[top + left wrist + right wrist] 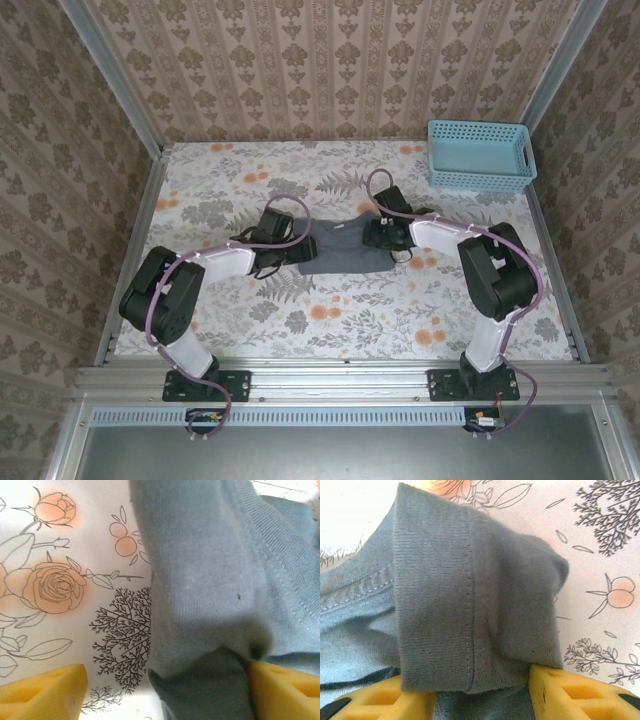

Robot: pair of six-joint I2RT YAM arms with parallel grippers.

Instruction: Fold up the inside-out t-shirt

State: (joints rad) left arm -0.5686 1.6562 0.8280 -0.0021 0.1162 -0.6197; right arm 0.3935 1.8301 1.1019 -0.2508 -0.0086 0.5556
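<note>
The t-shirt (345, 248) lies bunched on the floral table (300, 320). My left gripper (167, 682) is spread wide, cloth slack inside. My right gripper (480, 692) straddles a hem (435, 605), bite unclear. Pull now and one side could slip, skewing the fold.

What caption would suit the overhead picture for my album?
Left arm and right arm flank a dark grey t-shirt on a flowered table, blue basket beyond.
</note>
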